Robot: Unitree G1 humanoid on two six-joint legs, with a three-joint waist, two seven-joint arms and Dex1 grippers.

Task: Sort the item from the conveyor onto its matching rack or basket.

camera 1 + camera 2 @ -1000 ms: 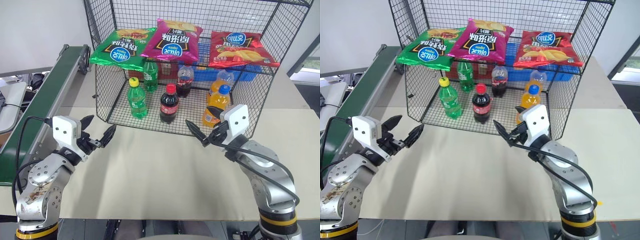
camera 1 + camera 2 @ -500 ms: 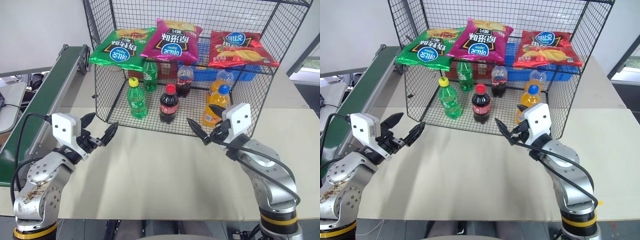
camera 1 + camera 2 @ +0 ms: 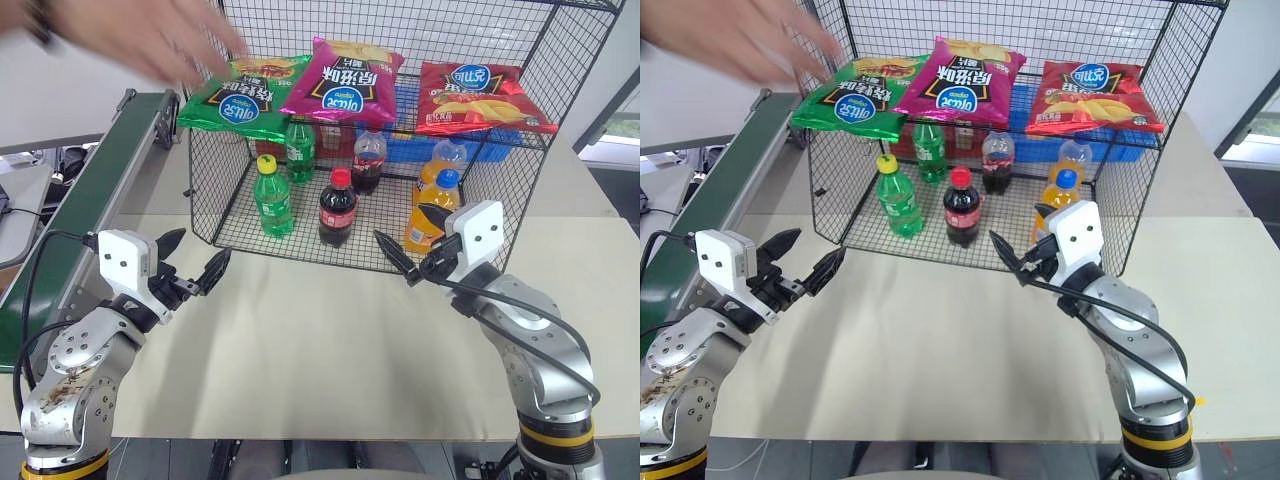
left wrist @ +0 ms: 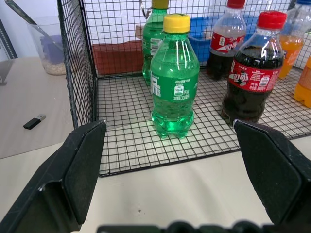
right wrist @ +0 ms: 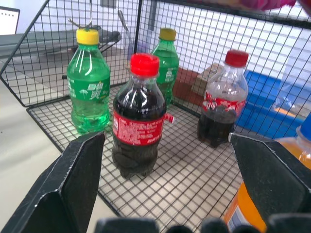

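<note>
Green bag on rack's upper shelf; both arms idle, empty.

Green crisp bag (image 3: 232, 104) lies flat on top shelf of wire rack (image 3: 520, 190), beside magenta bag (image 3: 340, 88), corner overhanging toward conveyor (image 3: 95, 190). A person's hand (image 3: 150, 35) hovers near it. Left end effector (image 3: 192, 272) & right end effector (image 3: 410, 245) both spread, holding nothing, poised over tabletop (image 3: 320, 350) facing rack, prob. waiting for next item.

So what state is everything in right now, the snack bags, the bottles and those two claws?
Green crisp bag: lying flat on the cage rack's upper shelf, left end.
Magenta crisp bag: flat, overlapping the green one.
Red crisp bag: flat, right end.
Bottles: upright, capped, on the lower floor.
Left gripper: jaws open, empty.
Right gripper: jaws open, empty.
Person's hand: above the green bag.
</note>
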